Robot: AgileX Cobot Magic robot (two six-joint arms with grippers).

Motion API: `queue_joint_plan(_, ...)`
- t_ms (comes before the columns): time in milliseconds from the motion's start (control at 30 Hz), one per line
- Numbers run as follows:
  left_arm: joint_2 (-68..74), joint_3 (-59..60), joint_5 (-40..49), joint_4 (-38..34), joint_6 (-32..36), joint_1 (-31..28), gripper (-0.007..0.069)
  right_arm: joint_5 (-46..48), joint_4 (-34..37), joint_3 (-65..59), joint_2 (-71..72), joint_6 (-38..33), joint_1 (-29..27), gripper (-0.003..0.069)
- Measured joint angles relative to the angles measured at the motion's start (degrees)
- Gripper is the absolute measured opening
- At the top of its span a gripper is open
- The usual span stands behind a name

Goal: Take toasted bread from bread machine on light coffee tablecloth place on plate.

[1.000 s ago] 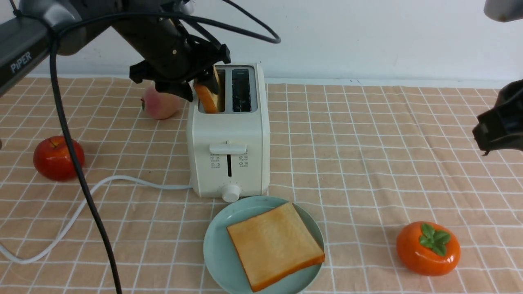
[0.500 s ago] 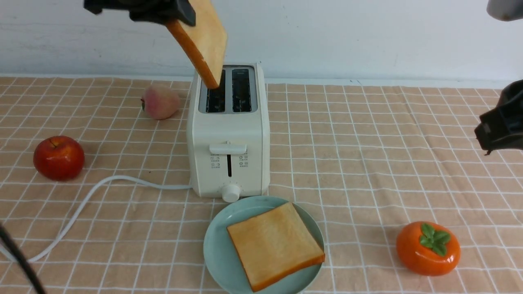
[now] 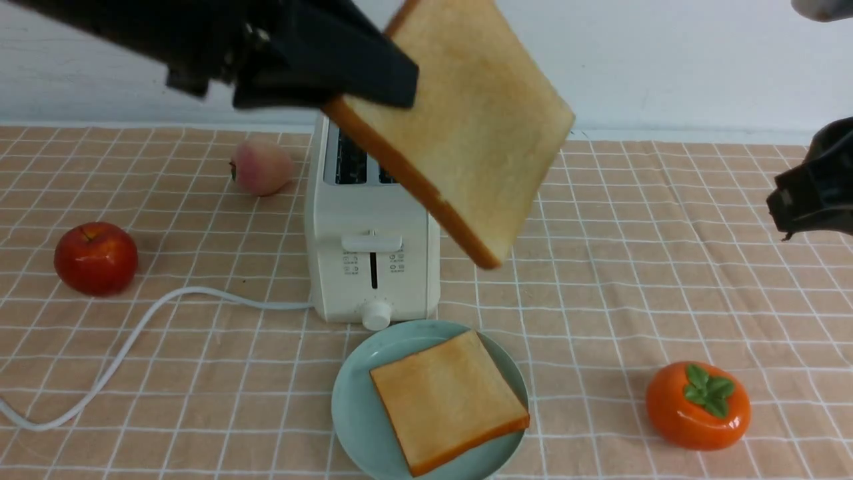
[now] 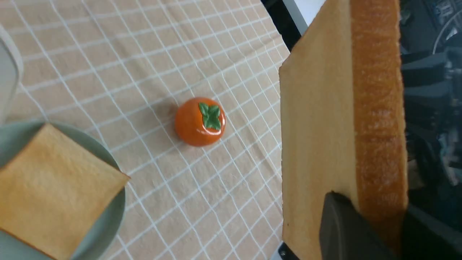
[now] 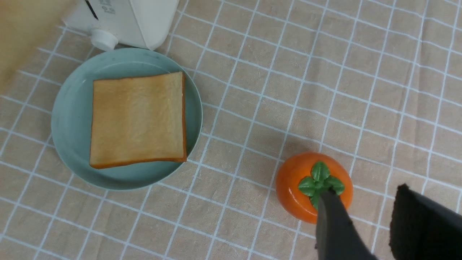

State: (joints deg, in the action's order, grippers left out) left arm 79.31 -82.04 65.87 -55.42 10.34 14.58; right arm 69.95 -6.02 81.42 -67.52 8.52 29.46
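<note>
Since one second ago the left end effector [image 3: 363, 93] has risen out of the toaster [image 3: 370, 220] and come toward the near edge of the table; the held slice of toast [image 3: 480, 127], which then stood in the left slot, now hangs free in the air, tilted, with one corner pointing down in front of the toaster's right side. The left end effector is closed on the crust edge of this slice; in the left wrist view one dark finger [image 4: 346, 231] presses on its pale face.

The second slice [image 3: 446, 400] lies flat on the plate [image 3: 353, 400]; the plate sits at the near edge of the table, just in front of the toaster's knob. The toaster stands on the light coffee tablecloth [image 3: 633, 267], nearer the far edge.

The right end effector [image 5: 364, 202] hovers by the right edge, its fingers apart and holding nothing; under it a persimmon [image 3: 698, 405] sits toward the near right corner. An apple [image 3: 96, 258] rests by the left edge; a peach [image 3: 261, 167] lies beside the toaster toward the far edge.
</note>
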Motion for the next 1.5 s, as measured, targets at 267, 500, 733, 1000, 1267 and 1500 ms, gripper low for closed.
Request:
queue_joint_plan(267,8.22,21.14,-11.07,-11.61,7.27,0.0,0.0092,-0.18,1.49,0.0,0.0,0.0,0.0,0.0239)
queue_joint_plan(500,19.18,24.23,-21.27,-18.64,14.95,3.09,0.0092,-0.63,0.73,0.0,0.0,0.0,0.0,0.0239)
queue_joint_plan(733,21.4,24.29,-32.83,-16.31,15.86,6.67,0.0177,0.63,-0.4,0.0,0.0,0.0,0.0,0.0239)
queue_joint_plan(1000,19.79,24.29,-36.73,-0.27,6.51,6.75,0.0573,1.8,-0.46,0.0,0.0,0.0,0.0,0.0239)
queue_joint_plan(1267,10.63,19.48,-26.83,27.38,-9.67,6.38,0.065,1.69,-0.46,0.0,0.0,0.0,0.0,0.024)
queue_joint_plan(1500,0.93,14.54,-12.07,47.06,-28.81,6.03,0.0524,-7.52,-1.93,0.0,0.0,4.53,0.0,0.024)
